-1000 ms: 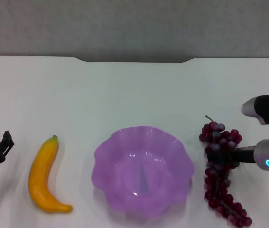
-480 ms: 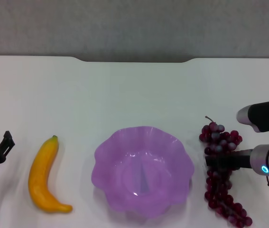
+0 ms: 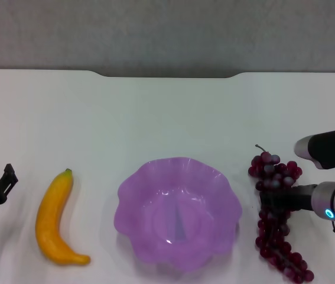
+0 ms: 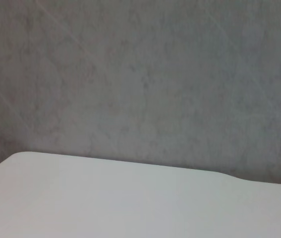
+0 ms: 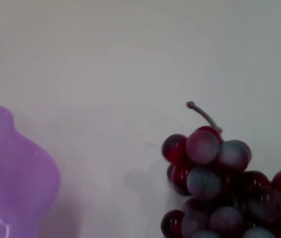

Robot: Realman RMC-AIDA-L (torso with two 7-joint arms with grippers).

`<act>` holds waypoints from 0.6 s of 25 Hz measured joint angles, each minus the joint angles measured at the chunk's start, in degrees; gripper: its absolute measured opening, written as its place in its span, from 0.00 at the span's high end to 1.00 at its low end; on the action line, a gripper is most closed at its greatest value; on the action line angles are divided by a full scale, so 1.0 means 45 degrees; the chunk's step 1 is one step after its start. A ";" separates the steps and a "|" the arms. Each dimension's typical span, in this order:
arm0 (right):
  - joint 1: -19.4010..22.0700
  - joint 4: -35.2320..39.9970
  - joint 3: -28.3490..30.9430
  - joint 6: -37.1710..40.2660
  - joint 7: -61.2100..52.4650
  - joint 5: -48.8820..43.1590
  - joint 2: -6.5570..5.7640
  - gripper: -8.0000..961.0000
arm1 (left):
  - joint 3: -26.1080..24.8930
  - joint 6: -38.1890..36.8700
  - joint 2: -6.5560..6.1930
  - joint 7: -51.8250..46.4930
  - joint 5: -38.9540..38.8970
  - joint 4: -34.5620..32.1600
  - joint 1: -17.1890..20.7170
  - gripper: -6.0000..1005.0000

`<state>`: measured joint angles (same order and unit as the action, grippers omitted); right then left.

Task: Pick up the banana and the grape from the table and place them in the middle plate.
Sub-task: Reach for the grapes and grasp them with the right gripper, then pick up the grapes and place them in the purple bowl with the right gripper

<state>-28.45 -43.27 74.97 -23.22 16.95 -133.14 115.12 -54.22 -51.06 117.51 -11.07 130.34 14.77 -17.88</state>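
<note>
The grape (image 3: pixel 275 215) lies on the white table (image 3: pixel 167 112), right of the purple scalloped middle plate (image 3: pixel 133 208). Its upper end and brown stem also show in the right wrist view (image 5: pixel 214 168). My right gripper (image 3: pixel 278 201) reaches in from the right and sits over the middle of the bunch, dark against the grapes. The banana (image 3: pixel 55 218) lies left of the plate, green tip pointing away from me. My left gripper (image 3: pixel 6 179) is parked at the far left edge, open and empty, well apart from the banana.
The plate's rim shows in the right wrist view (image 5: pixel 16 168), to one side of the grapes. The table's far edge (image 3: pixel 167 74) meets a grey wall. The left wrist view shows only table (image 4: pixel 130 203) and wall.
My right arm has barely moved, and its gripper is closing at the grape bunch. The left arm, banana and plate have not moved.
</note>
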 joint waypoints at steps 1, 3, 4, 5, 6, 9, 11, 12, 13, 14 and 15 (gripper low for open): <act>0.0002 0.0068 0.0000 0.0068 0.0001 -0.0001 0.0001 0.30 | 0.0009 0.0000 0.0000 0.0000 0.0000 0.0000 0.0001 0.14; 0.0004 0.0170 -0.0004 0.0166 0.0001 -0.0002 0.0002 0.32 | 0.0016 0.0000 0.0000 0.0000 0.0000 0.0000 0.0001 0.14; 0.0006 0.0200 -0.0008 0.0204 0.0002 -0.0002 0.0003 0.33 | 0.0014 0.0000 0.0000 0.0000 0.0000 0.0000 -0.0002 0.14; 0.0006 0.0214 -0.0012 0.0230 0.0004 -0.0002 0.0003 0.34 | 0.0013 0.0000 0.0000 0.0000 0.0000 0.0000 -0.0006 0.14; 0.0008 0.0222 -0.0014 0.0260 0.0004 -0.0002 0.0003 0.35 | 0.0012 0.0000 0.0000 0.0000 0.0000 0.0000 -0.0010 0.14; 0.0025 0.0236 -0.0020 0.0361 0.0006 -0.0002 0.0003 0.38 | 0.0014 0.0000 0.0001 0.0000 0.0000 0.0000 -0.0024 0.14; 0.0042 0.0268 -0.0020 0.0430 0.0007 -0.0002 0.0003 0.40 | 0.0015 0.0000 0.0001 0.0000 0.0000 0.0000 -0.0032 0.14; 0.0048 0.0292 -0.0020 0.0475 0.0008 -0.0003 0.0003 0.41 | 0.0017 0.0000 0.0000 0.0000 0.0000 0.0000 -0.0032 0.14; 0.0052 0.0317 -0.0020 0.0522 0.0010 -0.0003 0.0003 0.42 | 0.0018 0.0000 0.0000 0.0000 0.0000 0.0000 -0.0032 0.14; 0.0054 0.0330 -0.0020 0.0551 0.0010 -0.0003 0.0003 0.43 | 0.0018 -0.0001 0.0000 0.0000 0.0000 0.0000 -0.0032 0.14; 0.0054 0.0340 -0.0020 0.0584 0.0012 -0.0002 0.0003 0.44 | 0.0018 -0.0001 0.0000 0.0000 0.0000 -0.0001 -0.0033 0.14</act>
<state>-28.21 -41.74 74.88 -20.59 17.00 -133.15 115.14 -54.14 -51.06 117.51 -11.07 130.34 14.76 -18.03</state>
